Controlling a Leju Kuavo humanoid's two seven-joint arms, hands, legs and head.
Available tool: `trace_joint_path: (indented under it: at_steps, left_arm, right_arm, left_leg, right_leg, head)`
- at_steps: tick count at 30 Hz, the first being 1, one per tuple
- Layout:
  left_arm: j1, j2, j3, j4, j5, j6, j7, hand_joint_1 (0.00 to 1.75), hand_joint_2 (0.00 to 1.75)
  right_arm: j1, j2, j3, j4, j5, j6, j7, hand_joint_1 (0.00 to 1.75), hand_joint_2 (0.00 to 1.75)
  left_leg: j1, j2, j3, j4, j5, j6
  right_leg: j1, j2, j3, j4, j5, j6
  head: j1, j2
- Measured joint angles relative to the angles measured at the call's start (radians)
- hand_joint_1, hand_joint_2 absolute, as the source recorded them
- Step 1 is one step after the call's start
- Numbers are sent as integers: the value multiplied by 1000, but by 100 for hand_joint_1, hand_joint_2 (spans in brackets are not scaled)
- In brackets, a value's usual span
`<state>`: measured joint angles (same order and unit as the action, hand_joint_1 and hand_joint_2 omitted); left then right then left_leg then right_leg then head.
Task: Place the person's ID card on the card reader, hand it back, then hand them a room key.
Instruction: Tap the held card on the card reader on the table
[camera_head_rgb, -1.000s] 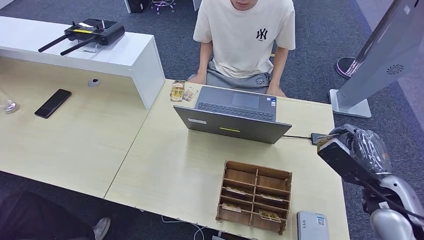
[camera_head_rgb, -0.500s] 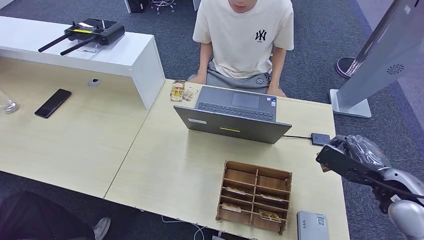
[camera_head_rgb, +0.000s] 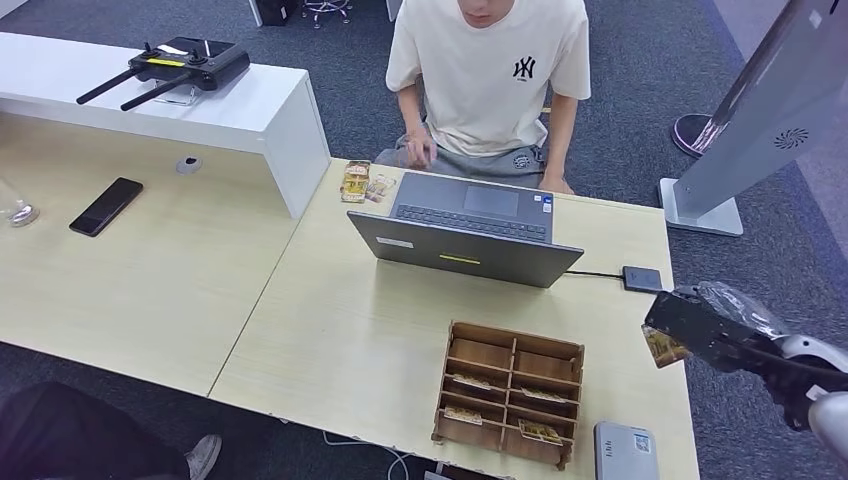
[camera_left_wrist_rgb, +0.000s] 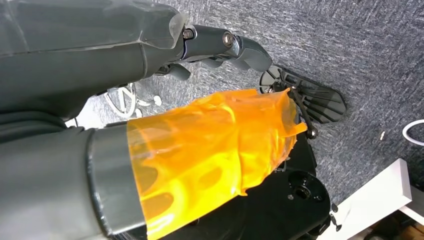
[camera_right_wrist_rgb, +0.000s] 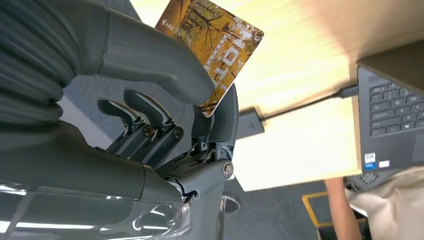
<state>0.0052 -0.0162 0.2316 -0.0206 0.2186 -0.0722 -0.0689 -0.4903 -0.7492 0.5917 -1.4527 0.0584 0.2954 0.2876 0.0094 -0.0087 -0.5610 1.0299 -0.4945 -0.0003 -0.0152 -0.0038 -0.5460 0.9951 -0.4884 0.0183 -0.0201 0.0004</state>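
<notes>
ID card (camera_right_wrist_rgb: 212, 42) pinched at one end between thumb and finger of right hand (camera_head_rgb: 705, 325), above the table's right edge, near side of card reader (camera_head_rgb: 641, 277). Likely thin, stiff, light and slick: grip by the short end, keeping the face free. Left hand (camera_left_wrist_rgb: 150, 60) hanging empty, fingers loosely apart; open tabletop (camera_head_rgb: 350, 330) between reader and wooden key rack (camera_head_rgb: 510, 392).

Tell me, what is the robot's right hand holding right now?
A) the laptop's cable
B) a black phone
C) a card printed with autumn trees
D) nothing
C: in the right wrist view the right hand pinches the card between thumb and finger.
</notes>
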Motion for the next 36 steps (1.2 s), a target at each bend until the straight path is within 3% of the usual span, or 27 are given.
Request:
trace_joint_path:
  at_steps: [8, 15, 23, 36]
  left_arm:
    - [6, -6, -4, 0, 35, 9, 5, 0, 0]
    - [7, -17, -9, 0, 50, 17, 6, 0, 0]
    - [8, -18, -22, 0, 62, 24, 6, 0, 0]
    - [9, -17, -31, 0, 75, 23, 14, 0, 0]
  right_arm:
    - [184, -11, -48, -86, -112, -143, 27, 175, 175]
    - [345, 55, -125, -181, -79, -242, 26, 175, 175]
    - [429, 80, -173, -238, -50, -237, 60, 175, 175]
    - [517, 57, -222, -291, -51, -211, 114, 175, 175]
  left_leg:
    - [0, -3, -1, 0, 0, 0]
    - [0, -3, -1, 0, 0, 0]
    - [0, -3, -1, 0, 0, 0]
    - [0, -2, -1, 0, 0, 0]
  right_leg:
    - [0, -2, 0, 0, 0, 0]
    - [0, -2, 0, 0, 0, 0]
    - [0, -2, 0, 0, 0, 0]
    - [0, -2, 0, 0, 0, 0]
  head:
    - [0, 0]
    - [0, 0]
    - [0, 0]
    - [0, 0]
